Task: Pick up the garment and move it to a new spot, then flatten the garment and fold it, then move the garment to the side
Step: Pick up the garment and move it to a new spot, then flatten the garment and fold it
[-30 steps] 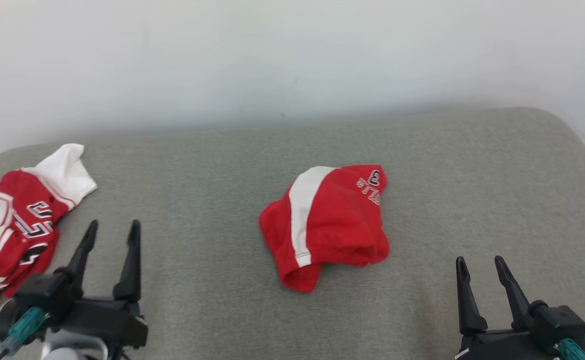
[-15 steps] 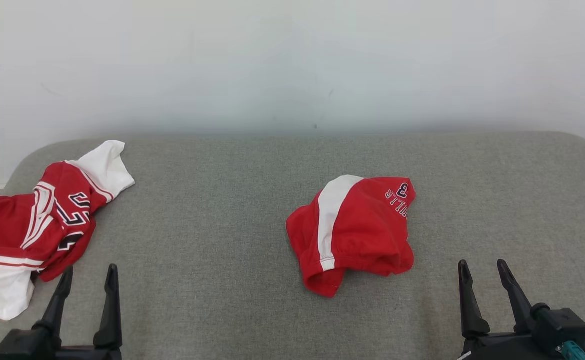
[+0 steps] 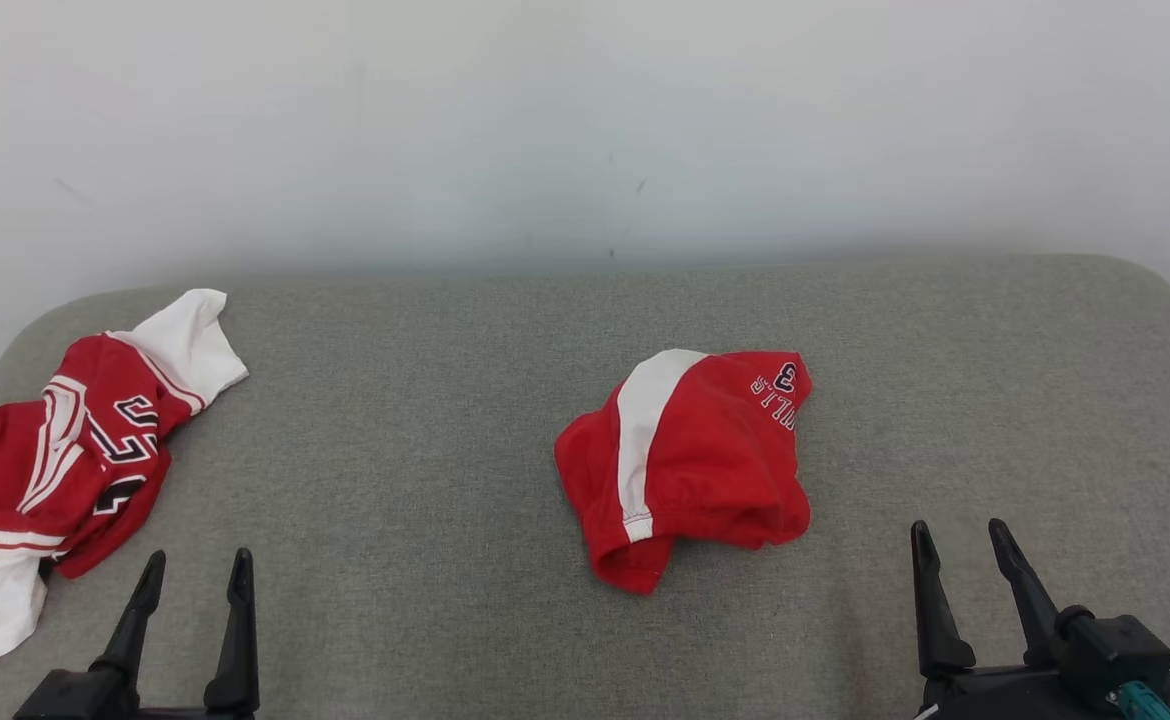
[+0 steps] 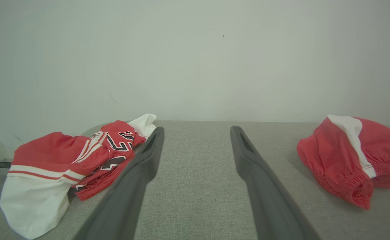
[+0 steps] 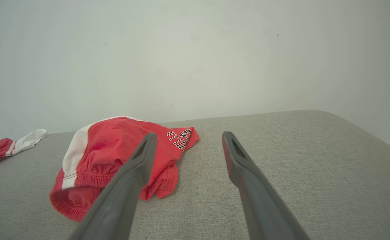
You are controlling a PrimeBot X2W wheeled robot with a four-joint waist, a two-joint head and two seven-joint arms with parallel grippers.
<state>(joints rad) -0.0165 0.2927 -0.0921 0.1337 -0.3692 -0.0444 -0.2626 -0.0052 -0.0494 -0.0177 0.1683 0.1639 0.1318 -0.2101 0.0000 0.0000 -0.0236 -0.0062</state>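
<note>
Garment lies crumpled, red with white stripe, on woven surface.

- The right claw rises from the bottom edge, its two dark fingers spread wide with nothing between them.
- Red shorts with a white stripe and lettering lie crumpled on the grey surface, left of centre.
- The finger on the view's left passes in front of the shorts.
- A red-and-white jersey lies at the far left edge, well apart from the shorts.
- A pale wall stands behind the surface.
</note>
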